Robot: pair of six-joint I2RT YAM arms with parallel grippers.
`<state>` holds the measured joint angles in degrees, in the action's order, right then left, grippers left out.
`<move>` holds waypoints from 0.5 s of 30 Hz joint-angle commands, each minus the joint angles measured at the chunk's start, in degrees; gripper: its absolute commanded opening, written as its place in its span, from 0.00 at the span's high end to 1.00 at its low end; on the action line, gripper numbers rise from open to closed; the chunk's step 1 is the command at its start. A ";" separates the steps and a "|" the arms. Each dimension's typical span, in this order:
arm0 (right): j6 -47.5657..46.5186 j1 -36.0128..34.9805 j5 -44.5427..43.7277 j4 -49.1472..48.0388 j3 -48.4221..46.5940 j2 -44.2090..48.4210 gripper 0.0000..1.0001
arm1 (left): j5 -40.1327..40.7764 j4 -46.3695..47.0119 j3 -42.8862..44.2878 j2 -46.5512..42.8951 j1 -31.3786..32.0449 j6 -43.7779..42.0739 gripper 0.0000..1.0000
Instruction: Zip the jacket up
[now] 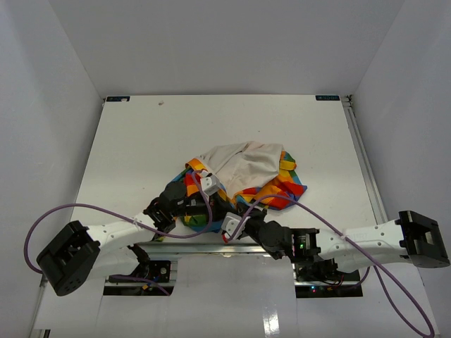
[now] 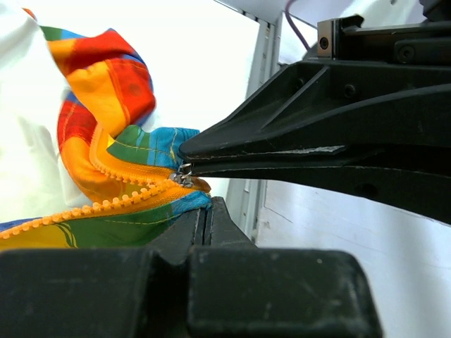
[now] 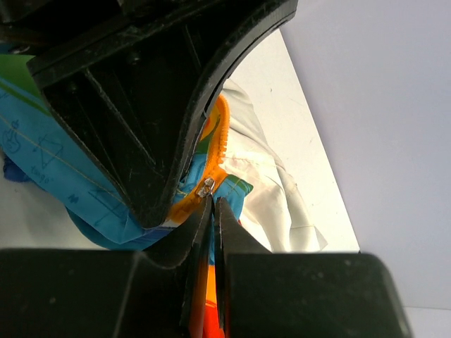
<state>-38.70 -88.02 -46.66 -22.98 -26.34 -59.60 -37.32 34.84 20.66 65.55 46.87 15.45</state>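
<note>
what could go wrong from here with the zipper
1. The right gripper seems to pinch only the tip of the tiny zipper pull, so it may slip off.
2. The jacket is bunched and the zipper teeth run wavy, so the pull may jam or catch fabric.
3. The left gripper sits right against the right one; they could bump.

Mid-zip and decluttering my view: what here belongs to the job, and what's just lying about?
Job: jacket, orange zipper teeth, silver zipper pull, left claw, right claw.
Lying about: purple cable, small speck on table.
</note>
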 commanded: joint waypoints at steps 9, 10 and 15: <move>1.67 8.37 2.11 -6.91 -10.97 -2.92 0.92 | -7.90 -5.66 0.17 1.64 1.82 0.51 1.00; 2.21 9.32 2.79 -6.91 -11.25 -2.73 0.92 | -7.86 -5.66 0.10 1.48 1.82 0.58 1.00; 4.74 13.39 5.57 -6.91 -12.19 -1.30 0.92 | -8.52 -5.12 -0.23 1.10 1.83 0.96 1.00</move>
<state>-35.43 -79.47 -39.18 -19.43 -32.71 -63.45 -34.81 34.97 21.52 67.02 46.22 15.38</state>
